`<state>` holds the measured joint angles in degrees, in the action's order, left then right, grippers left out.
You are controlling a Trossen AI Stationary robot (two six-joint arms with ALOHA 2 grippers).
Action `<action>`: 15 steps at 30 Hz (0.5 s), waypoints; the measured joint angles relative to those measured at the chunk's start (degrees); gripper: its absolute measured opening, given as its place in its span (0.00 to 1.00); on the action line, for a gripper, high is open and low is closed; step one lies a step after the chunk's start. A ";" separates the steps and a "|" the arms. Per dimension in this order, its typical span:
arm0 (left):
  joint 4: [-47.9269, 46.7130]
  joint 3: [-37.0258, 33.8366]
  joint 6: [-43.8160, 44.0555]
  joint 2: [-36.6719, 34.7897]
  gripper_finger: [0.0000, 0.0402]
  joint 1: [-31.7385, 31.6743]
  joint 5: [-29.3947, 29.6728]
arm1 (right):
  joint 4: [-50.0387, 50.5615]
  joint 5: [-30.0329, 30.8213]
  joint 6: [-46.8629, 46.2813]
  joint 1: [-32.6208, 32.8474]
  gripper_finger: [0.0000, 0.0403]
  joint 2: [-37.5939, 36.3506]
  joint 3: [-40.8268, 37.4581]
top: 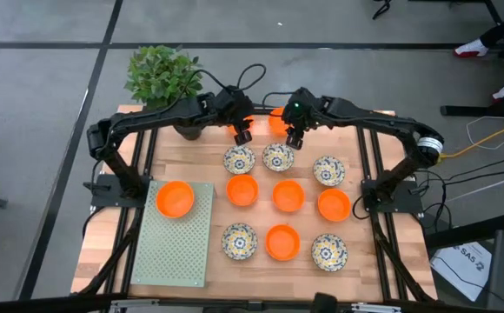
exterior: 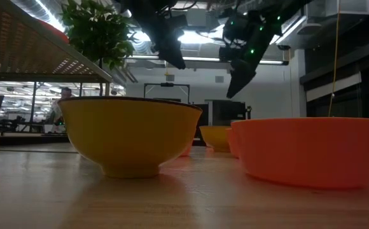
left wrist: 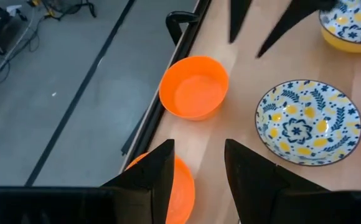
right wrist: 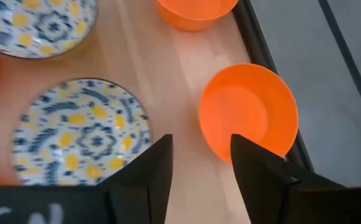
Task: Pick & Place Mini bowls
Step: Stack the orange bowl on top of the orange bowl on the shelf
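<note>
Both grippers hung released and empty above the table's far edge, beside the potted plant (top: 163, 76): the left gripper (top: 242, 135) nearer it, the right gripper (top: 294, 139) beyond. The mini bowls (top: 278, 157) lay in rows in front of the plant, one orange bowl (top: 175, 198) on the green mat (top: 172, 252)

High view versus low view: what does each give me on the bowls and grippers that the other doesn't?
Only the high view shows the layout: an orange bowl on the green perforated mat, the other bowls on bare wood, floral bowls' patterns, and both grippers over the table's far edge. Only the low view shows both grippers hanging clear above the bowls, plus the room behind. Both show the left gripper, right gripper and plant.
</note>
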<state>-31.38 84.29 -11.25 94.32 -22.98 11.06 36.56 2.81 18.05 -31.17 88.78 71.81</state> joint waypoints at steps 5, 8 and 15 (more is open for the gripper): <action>0.13 0.00 1.53 0.00 0.34 0.00 -0.71 | -0.66 -1.64 7.39 -1.68 0.40 4.17 0.00; 0.16 0.00 2.39 0.00 0.34 -0.02 -0.70 | -0.75 -2.92 10.85 -2.23 0.40 6.96 0.00; 0.13 0.00 2.56 0.00 0.34 0.00 -0.69 | -3.41 -2.90 18.19 -2.65 0.40 11.97 0.00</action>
<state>-31.24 84.29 -8.69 94.32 -22.99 10.37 33.15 -0.08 36.24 -33.82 100.75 71.81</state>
